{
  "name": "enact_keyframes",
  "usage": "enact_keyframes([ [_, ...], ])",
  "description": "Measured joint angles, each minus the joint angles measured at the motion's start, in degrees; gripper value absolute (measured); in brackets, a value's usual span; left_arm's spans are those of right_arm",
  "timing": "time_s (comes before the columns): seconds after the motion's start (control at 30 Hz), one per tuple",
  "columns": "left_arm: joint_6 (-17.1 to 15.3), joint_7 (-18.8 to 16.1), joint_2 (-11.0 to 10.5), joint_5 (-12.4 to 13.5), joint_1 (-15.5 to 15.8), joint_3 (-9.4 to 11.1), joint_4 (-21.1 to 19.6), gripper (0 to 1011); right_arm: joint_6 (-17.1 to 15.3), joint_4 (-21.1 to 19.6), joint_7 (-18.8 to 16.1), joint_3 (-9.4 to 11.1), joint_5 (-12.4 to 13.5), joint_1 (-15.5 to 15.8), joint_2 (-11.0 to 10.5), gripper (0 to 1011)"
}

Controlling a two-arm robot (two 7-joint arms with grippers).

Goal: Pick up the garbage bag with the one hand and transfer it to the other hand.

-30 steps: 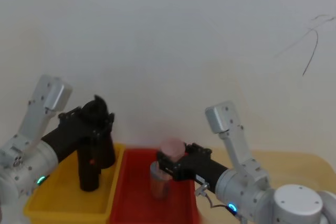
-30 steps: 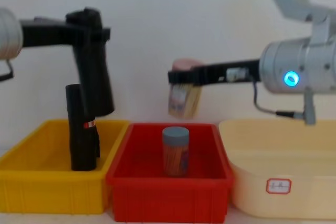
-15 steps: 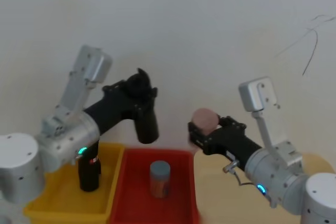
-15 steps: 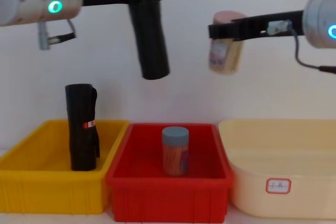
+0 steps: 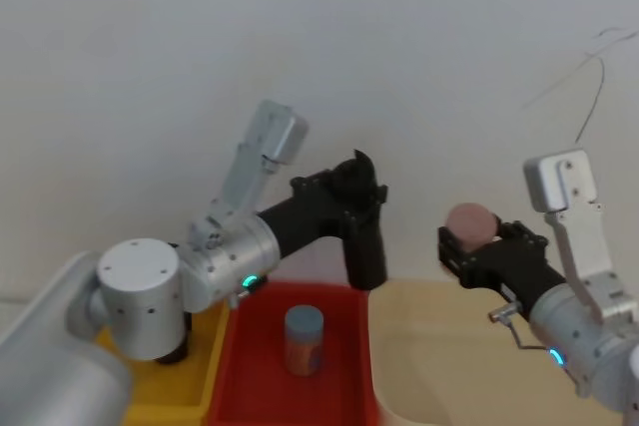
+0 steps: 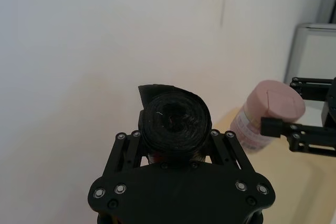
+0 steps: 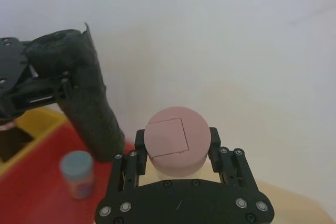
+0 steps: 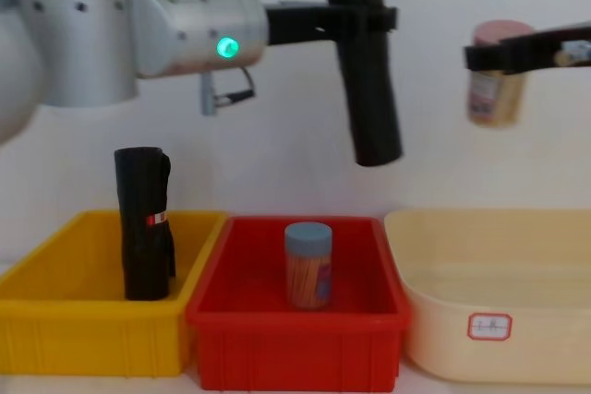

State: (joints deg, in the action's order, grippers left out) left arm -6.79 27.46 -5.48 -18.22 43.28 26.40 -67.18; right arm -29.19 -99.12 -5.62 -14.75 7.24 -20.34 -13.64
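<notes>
The left end effector (image 5: 349,194), on the arm with the green ring, gripped a black roll (image 5: 367,246) near its top end. The roll hung almost upright, its lower end above the back edge where the red bin (image 5: 240,366) met the cream bin (image 5: 399,366). The right end effector (image 5: 472,248), on the arm with the blue ring, clamped a pink-lidded jar (image 5: 471,218) above the cream bin, well apart from the roll. A grey-lidded jar (image 5: 304,338) stood upright in the red bin. A dark shape (image 5: 178,351) in the yellow bin (image 5: 215,381), mostly hidden by the left arm, was possibly another roll.
</notes>
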Motion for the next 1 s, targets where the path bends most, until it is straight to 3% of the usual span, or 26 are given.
enact_keyframes([
  [0.2,3.06,2.84,3.54,-0.58,3.55,2.01,8.97,506,-0.58,0.22,2.3,2.47,-0.96,1.36,-0.47,650],
  [0.5,6.84,5.39,6.9,-0.68,7.18,3.77,19.37,506,-1.56,2.42,5.63,6.47,-1.78,3.75,-0.73,650],
  [0.77,9.03,6.54,8.36,-0.55,8.81,4.25,24.94,506,-2.62,6.34,6.91,9.53,-1.37,5.18,-0.24,650],
  [1.0,10.25,8.05,9.67,-0.65,10.07,4.3,29.48,506,-2.88,8.61,6.12,10.73,-0.15,5.6,0.31,650],
])
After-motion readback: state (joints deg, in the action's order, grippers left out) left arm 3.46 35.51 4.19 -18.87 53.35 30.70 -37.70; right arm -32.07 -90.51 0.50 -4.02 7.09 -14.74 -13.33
